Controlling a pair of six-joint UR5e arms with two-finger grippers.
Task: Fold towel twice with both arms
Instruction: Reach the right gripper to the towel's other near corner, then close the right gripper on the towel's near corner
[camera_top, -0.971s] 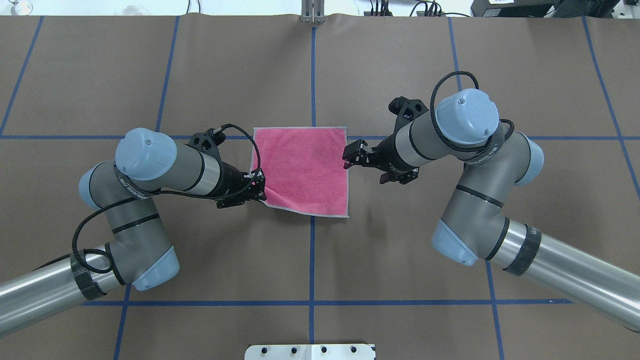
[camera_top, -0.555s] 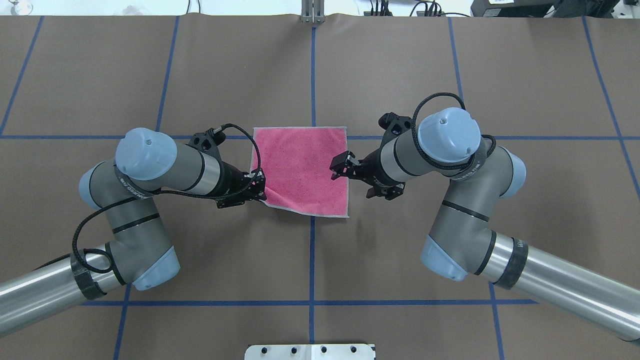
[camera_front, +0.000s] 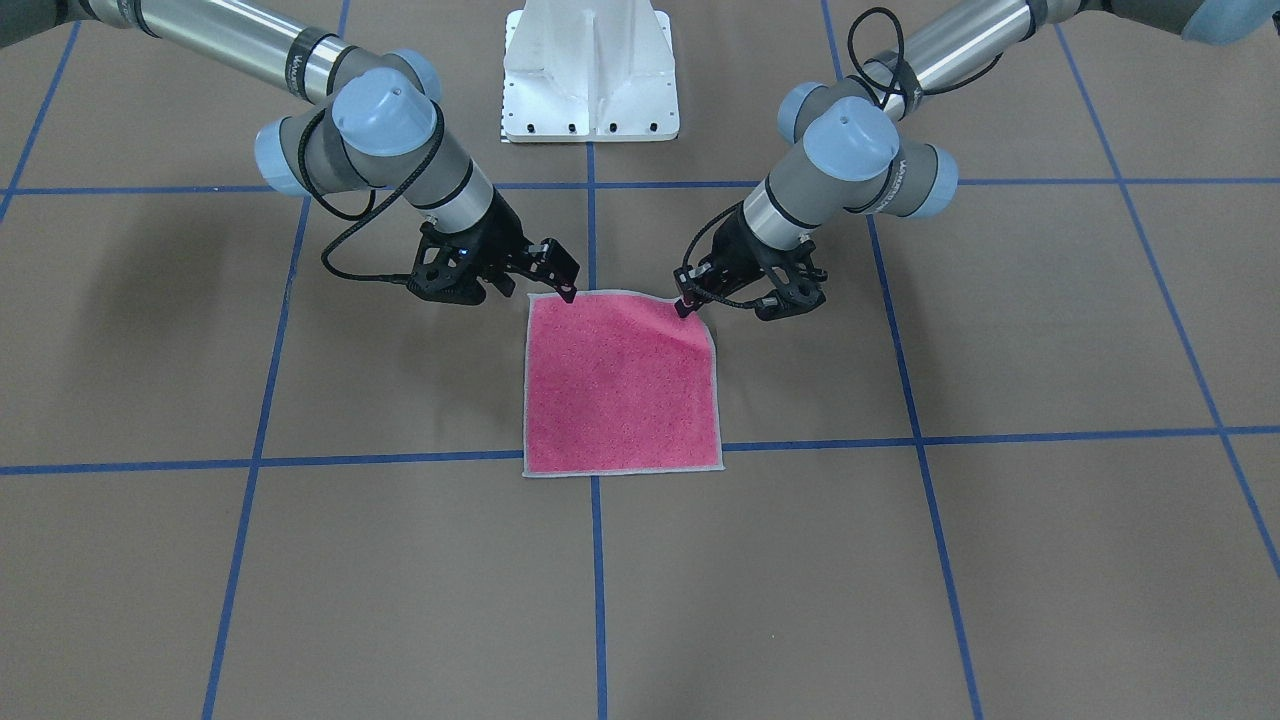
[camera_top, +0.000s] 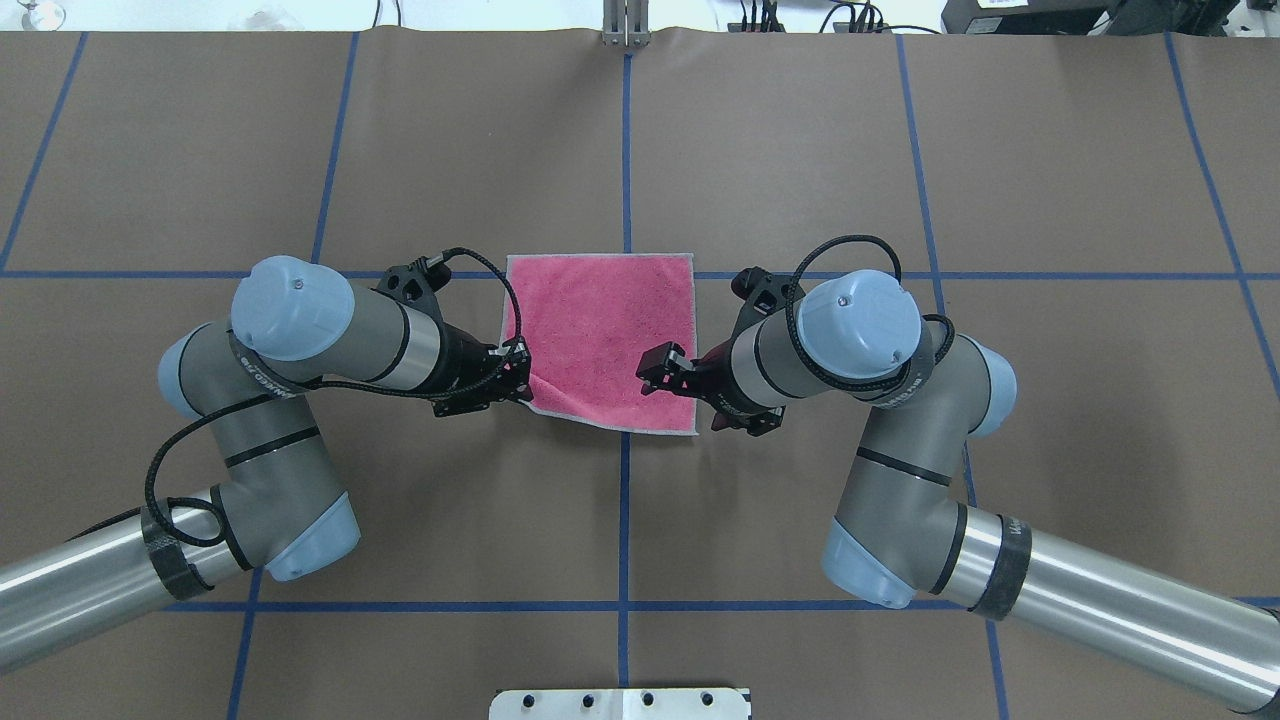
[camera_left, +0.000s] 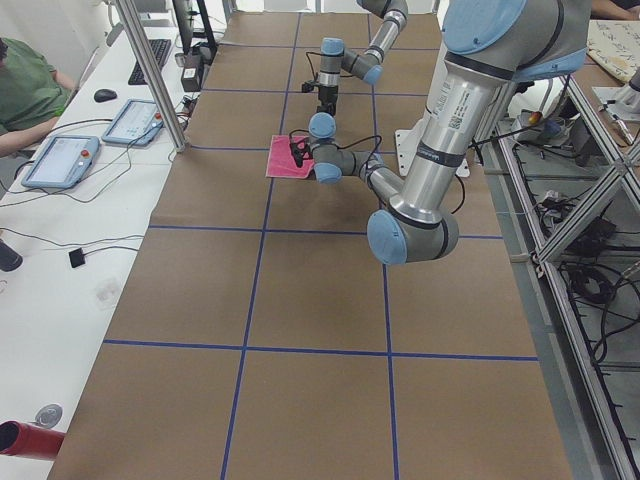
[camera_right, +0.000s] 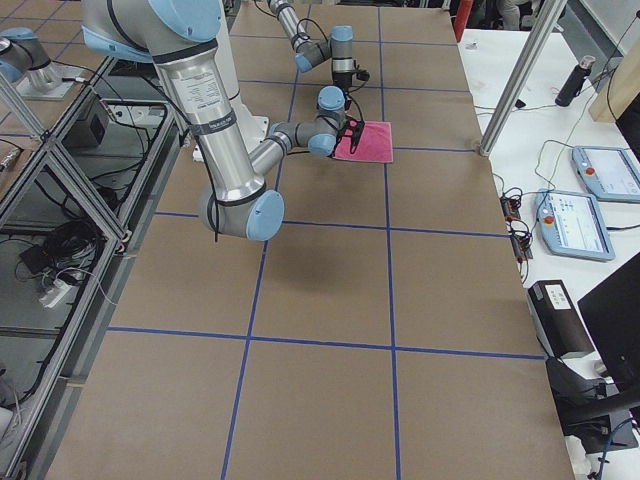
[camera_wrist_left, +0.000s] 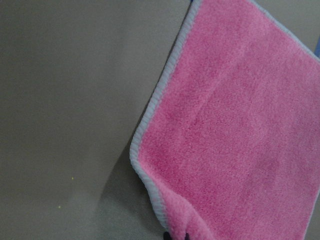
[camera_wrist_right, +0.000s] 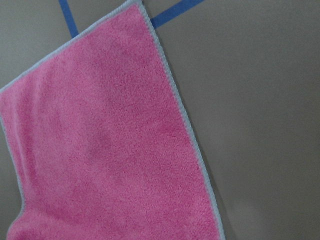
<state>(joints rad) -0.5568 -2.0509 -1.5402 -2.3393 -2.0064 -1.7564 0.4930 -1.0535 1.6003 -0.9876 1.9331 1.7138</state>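
The towel lies pink face up on the brown table; it also shows in the front view. My left gripper is shut on the towel's near-left corner and holds it slightly raised; in the front view the cloth creases there. The left wrist view shows that corner curled up at the fingertips. My right gripper is open and hovers just over the near-right part of the towel, also shown in the front view. The right wrist view shows the towel.
The white pedestal base stands at the robot's side of the table. Blue tape lines cross the brown cover. A desk with tablets and a metal post line the far edge.
My right arm has swung in towards the robot and leftwards, from beside the towel's right edge to over its near-right part. The left arm and the held corner have not moved.
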